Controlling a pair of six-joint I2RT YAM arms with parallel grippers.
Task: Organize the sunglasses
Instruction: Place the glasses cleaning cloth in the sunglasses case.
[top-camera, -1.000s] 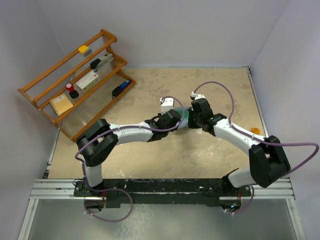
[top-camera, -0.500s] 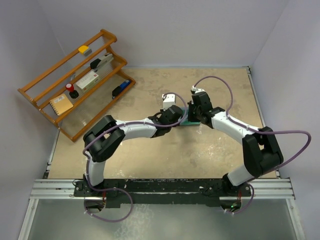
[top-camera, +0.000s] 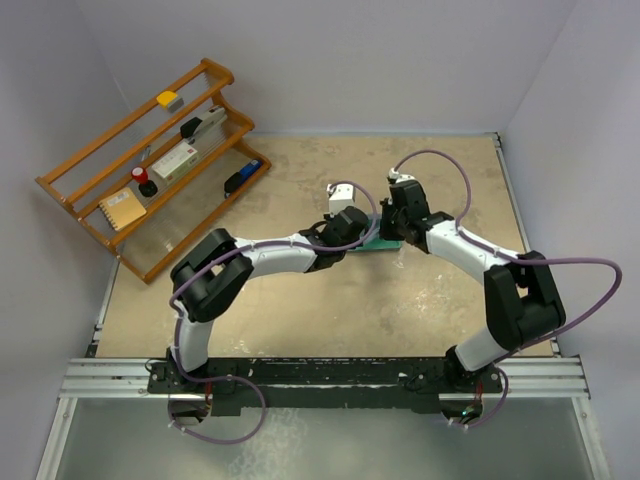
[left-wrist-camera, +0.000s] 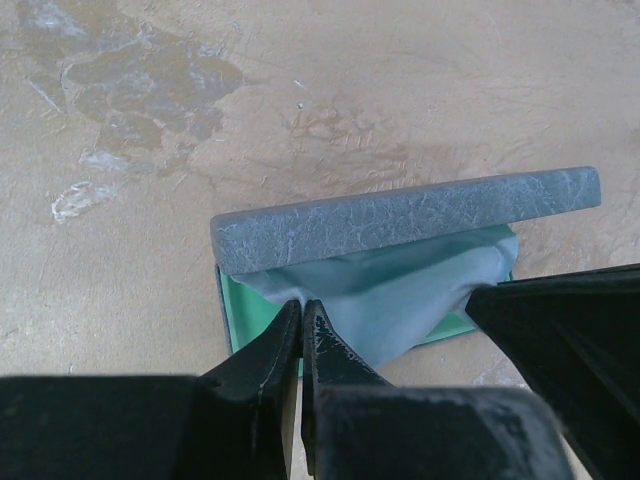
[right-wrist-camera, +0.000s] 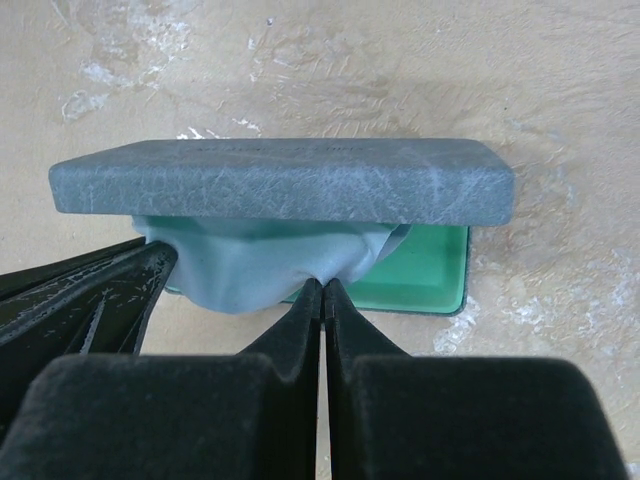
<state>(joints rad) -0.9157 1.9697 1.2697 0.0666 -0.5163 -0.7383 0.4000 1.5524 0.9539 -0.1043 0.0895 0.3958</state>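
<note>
Counted are 1 grey-lidded case (right-wrist-camera: 280, 180), 1 pale-blue cloth (right-wrist-camera: 260, 265), 1 wooden rack (top-camera: 120, 125) w/ 6 small items (top-camera: 167, 99), and 2 pincers: left pincer (left-wrist-camera: 303, 312), right pincer (right-wrist-camera: 324, 292).

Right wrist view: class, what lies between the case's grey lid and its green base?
A pale blue cloth lies between the grey lid and the green base, pinched by the right fingers. The left wrist view shows it too.
</note>
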